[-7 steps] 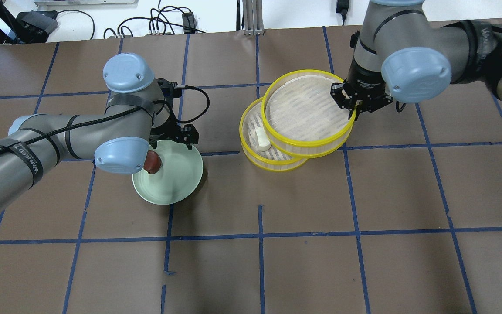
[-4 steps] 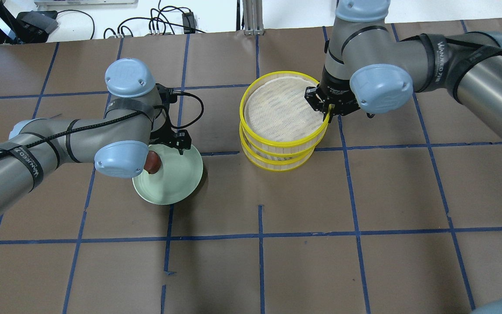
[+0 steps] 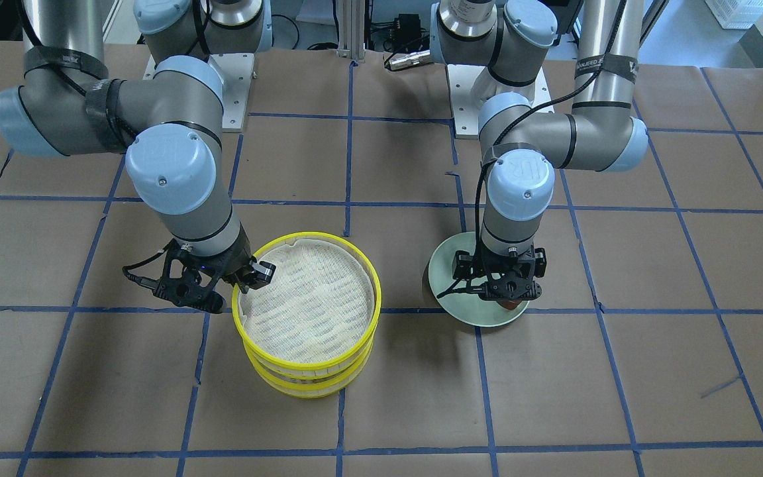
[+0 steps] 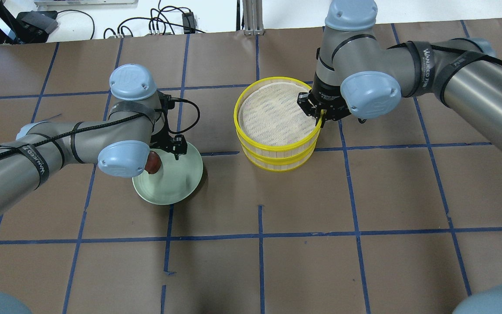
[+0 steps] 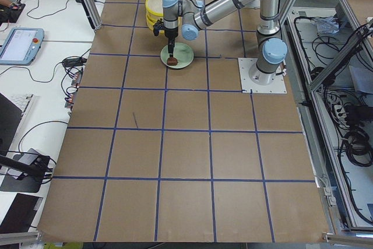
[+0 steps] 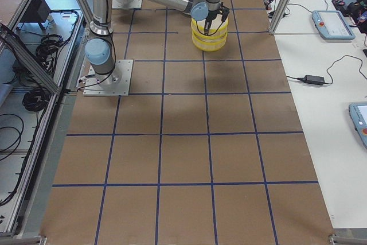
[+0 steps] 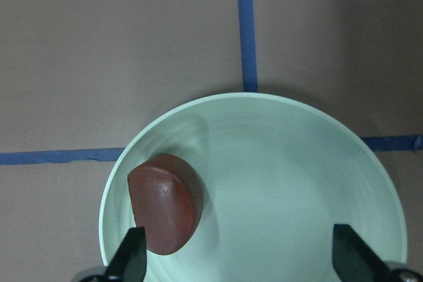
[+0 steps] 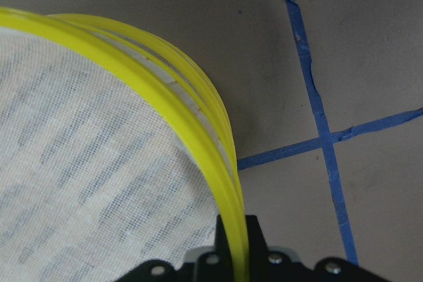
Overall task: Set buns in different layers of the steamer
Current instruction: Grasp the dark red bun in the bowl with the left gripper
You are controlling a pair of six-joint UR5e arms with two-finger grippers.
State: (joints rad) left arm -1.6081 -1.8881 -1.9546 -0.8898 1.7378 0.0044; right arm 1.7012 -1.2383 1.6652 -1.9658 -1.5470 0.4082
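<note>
Overhead, the right gripper (image 4: pixel 319 117) pinches the yellow rim of the upper steamer tray (image 4: pixel 273 117), which lies over the lower tray (image 4: pixel 277 163) with rims nearly aligned and bare table all round the stack. From the left wrist, the left gripper (image 7: pixel 241 259) hangs spread above the green plate (image 7: pixel 297 183), the brown bun (image 7: pixel 165 203) close beside one fingertip near the plate's edge and the other fingertip well apart across bare plate. From the right wrist, the fingers straddle the rim, with mesh on one side and open table on the other.

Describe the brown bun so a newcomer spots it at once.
On the overhead view's left, the left gripper hangs open over a pale green plate. The bun lies on that plate near its rim. It is small, glossy and reddish-brown, the only thing on the plate.
</note>
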